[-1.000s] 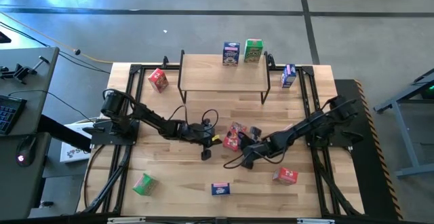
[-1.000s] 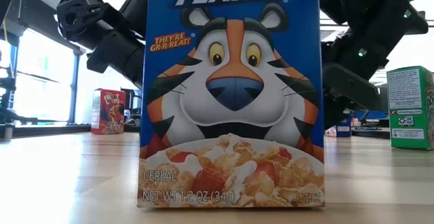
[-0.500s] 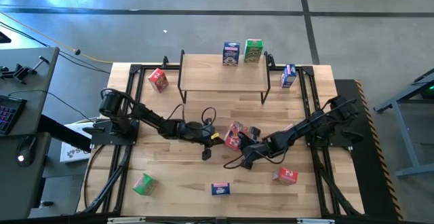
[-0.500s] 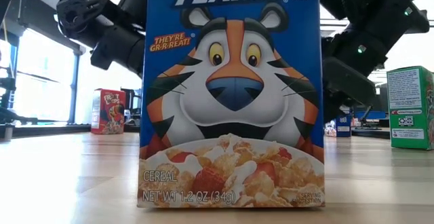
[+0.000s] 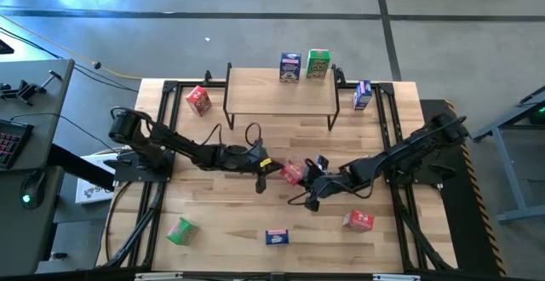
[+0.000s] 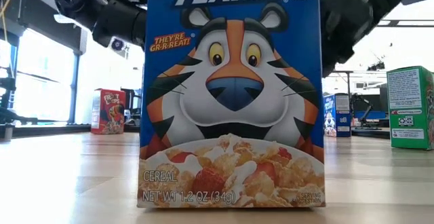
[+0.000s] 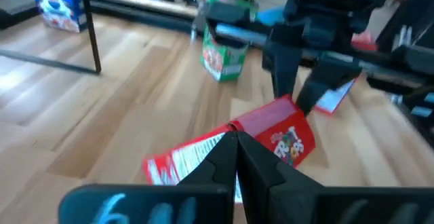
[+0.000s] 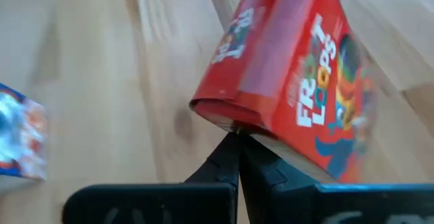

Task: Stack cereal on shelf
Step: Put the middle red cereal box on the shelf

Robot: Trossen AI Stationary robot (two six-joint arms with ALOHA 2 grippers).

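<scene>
As both arms meet mid-table | red cereal box (image 5: 291, 173) lies between left end effector (image 5: 262, 175) and right end effector (image 5: 308, 187) | both closed, empty | right slightly nearer | shelf (image 5: 281, 93) beyond.

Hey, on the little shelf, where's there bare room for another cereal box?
The shelf is bare across its left and middle, up to the blue box and green box at its back right corner. The table's middle is crowded: left gripper and right gripper flank a red box.

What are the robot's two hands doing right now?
Left end effector: shut, tips meeting at the red cereal box.
Right end effector: shut, touching the same box.
</scene>
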